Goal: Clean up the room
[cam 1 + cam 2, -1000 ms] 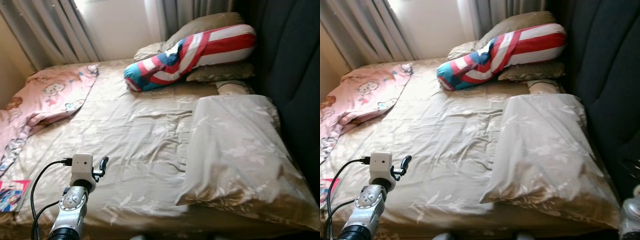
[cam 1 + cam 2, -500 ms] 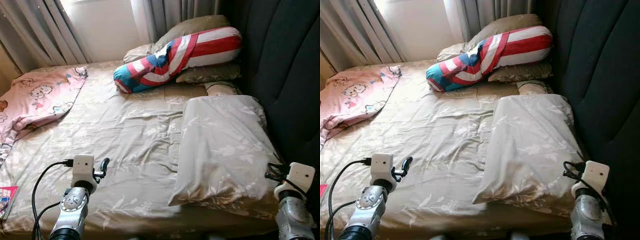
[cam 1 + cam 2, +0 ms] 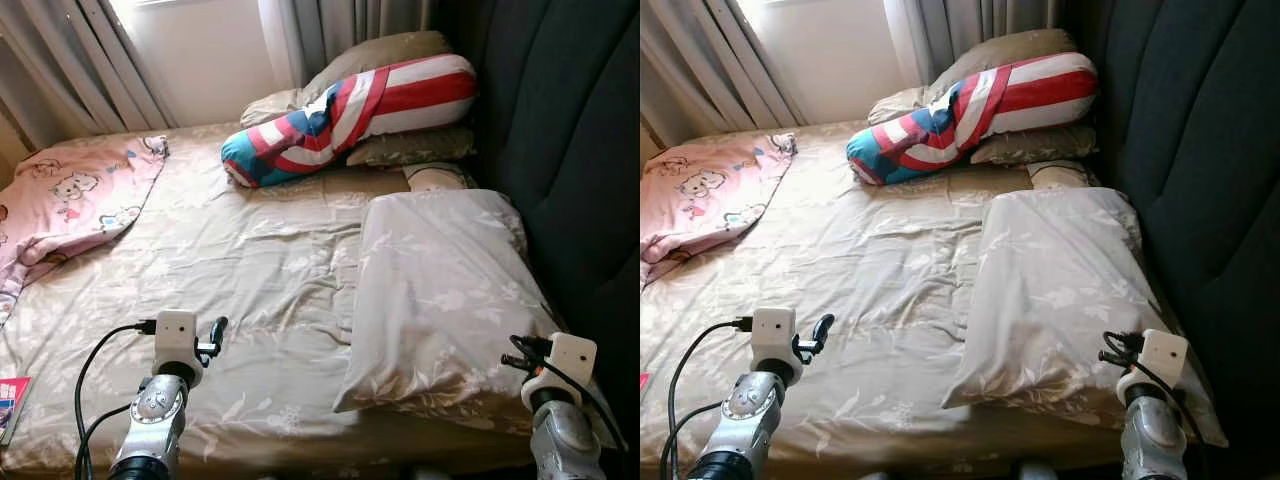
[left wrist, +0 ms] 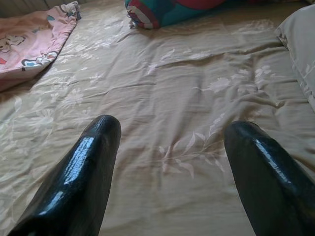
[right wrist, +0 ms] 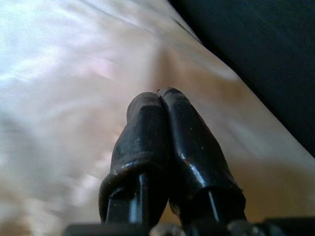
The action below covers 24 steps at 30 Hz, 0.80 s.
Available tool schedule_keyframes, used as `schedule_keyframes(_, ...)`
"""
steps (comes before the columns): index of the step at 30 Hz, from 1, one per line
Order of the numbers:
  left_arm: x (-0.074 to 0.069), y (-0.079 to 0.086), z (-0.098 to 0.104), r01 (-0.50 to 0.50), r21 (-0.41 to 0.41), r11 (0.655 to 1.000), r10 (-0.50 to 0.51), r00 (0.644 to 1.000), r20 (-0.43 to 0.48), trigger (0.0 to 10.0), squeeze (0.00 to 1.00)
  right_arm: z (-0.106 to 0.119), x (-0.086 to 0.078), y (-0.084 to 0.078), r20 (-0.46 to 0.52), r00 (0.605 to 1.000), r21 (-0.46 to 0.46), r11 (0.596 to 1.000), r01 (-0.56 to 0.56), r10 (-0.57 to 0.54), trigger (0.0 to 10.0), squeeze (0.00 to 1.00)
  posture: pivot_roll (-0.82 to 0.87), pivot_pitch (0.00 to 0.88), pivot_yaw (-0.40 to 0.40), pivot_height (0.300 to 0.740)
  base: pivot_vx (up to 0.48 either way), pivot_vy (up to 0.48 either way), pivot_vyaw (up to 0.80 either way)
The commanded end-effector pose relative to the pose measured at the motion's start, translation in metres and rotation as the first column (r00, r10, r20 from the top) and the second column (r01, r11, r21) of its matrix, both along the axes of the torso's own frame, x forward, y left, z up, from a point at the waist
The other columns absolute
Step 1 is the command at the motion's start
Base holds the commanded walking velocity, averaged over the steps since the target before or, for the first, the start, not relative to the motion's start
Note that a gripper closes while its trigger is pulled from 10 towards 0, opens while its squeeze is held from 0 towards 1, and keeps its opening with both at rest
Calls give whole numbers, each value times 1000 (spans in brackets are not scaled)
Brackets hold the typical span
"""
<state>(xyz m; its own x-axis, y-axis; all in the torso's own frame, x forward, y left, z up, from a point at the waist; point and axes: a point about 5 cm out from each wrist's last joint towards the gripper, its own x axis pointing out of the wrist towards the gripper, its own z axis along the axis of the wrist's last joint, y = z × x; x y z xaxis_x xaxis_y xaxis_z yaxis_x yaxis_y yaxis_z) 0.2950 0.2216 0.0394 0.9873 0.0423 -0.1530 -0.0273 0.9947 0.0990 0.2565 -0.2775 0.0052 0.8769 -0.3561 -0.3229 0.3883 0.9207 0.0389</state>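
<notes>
left gripper (image 4: pixel 167 162) raised over the beige floral bedsheet (image 3: pixel 250 270), black fingers spread wide, empty | right gripper (image 5: pixel 160 128) raised by the large beige floral pillow (image 3: pixel 450 290) near the dark padded headboard (image 3: pixel 570 150), fingers pressed together, empty | red-white-blue striped bolster (image 3: pixel 350 105) lies against stacked pillows

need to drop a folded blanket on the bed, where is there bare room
The widest free patch is the middle of the bedsheet, bordered by the pink blanket, the striped bolster and the beige pillow. The headboard side is crowded with stacked pillows.
</notes>
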Motion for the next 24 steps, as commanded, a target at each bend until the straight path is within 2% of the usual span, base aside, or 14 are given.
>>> schedule_keyframes(1,0,2,-1,-4,-2,1000,4,1000,-6,10000,0,-3,-4,-4,-11,999,26,999,46,-46,10000,0,-183,28,95,669,0,0,0)
schedule_keyframes(2,0,3,-1,-4,0,1000,4,1000,-6,10000,0,-3,-4,-5,-4,998,33,998,57,-57,10000,745,-181,27,96,669,0,0,0)
schedule_keyframes(3,0,3,-1,-5,1,1000,5,1000,-6,10000,0,-1,-4,-5,11,998,29,998,57,-57,10000,1000,-180,27,96,669,0,0,0)
schedule_keyframes(8,0,5,0,-5,5,1000,5,1000,-5,10000,0,7,-1,-9,69,993,8,996,91,-91,10000,1000,-178,31,103,669,0,0,0)
schedule_keyframes(12,1,6,1,-1,11,1000,1,1000,-6,10000,0,8,-4,-16,43,986,-46,985,164,-162,10000,1000,-176,34,108,669,0,0,0)
schedule_keyframes(17,1,7,1,1,14,1000,-1,1000,-7,10000,0,8,-5,-17,20,991,-104,986,133,-132,10000,1000,-178,38,112,669,0,0,0)
schedule_keyframes(21,1,8,2,5,17,1000,-5,1000,-9,10000,0,4,-7,-16,14,991,-56,990,132,-131,10000,1000,-174,43,117,669,0,0,0)
schedule_keyframes(24,0,11,3,13,29,999,-12,1000,-8,10000,0,-2,-12,-18,4,983,55,981,184,-184,10000,1000,-165,53,128,669,0,0,0)
